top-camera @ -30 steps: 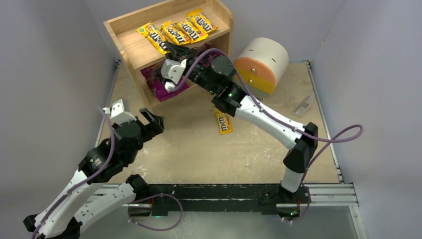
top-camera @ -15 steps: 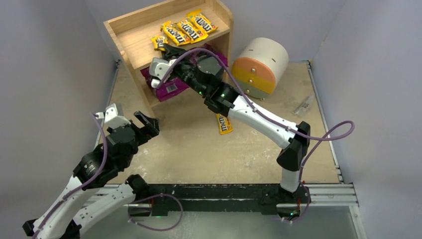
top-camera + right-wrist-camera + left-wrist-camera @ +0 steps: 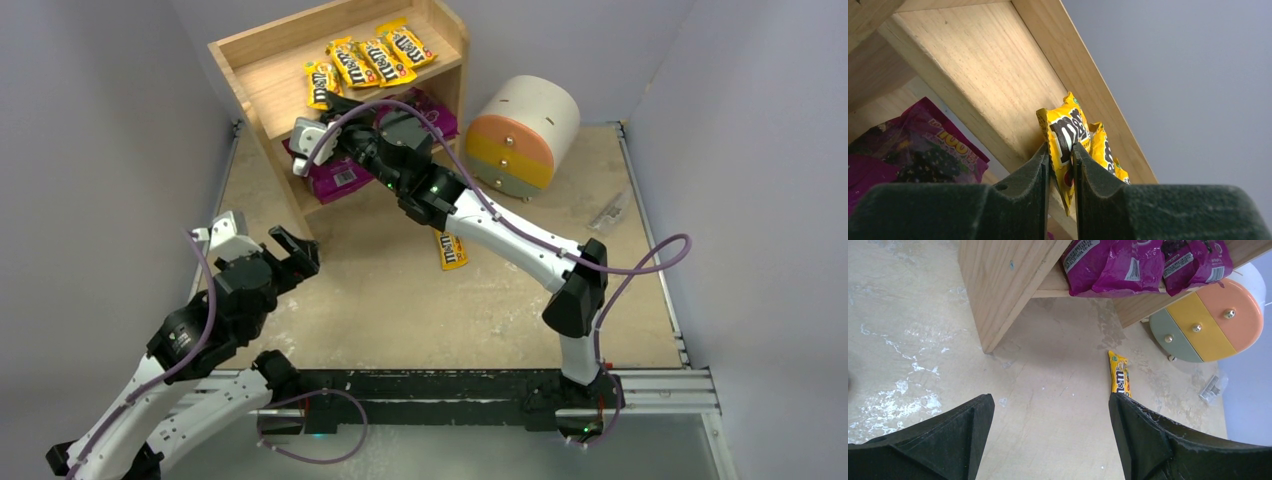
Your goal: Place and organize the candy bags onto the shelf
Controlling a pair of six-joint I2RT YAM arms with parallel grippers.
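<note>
On the table (image 3: pixel 400 310): five small yellow M&M's candy packets (image 3: pixel 378 58), two glossy magenta candy bags (image 3: pixel 1108 265), one light-wood two-tier shelf (image 3: pixel 270 92), one round white drum (image 3: pixel 530 105) with three drawers (image 3: pixel 1198 330) (peach, yellow, green), one small clear plastic piece (image 3: pixel 610 212), and two white-and-black robot arms (image 3: pixel 520 245).

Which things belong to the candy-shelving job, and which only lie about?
Job: wooden shelf; three M&M's packets on its top tier; pinched M&M's packet in right gripper; loose M&M's packet on table; two magenta bags, lower tier.
Lying about: round drawer drum; small clear piece.
</note>
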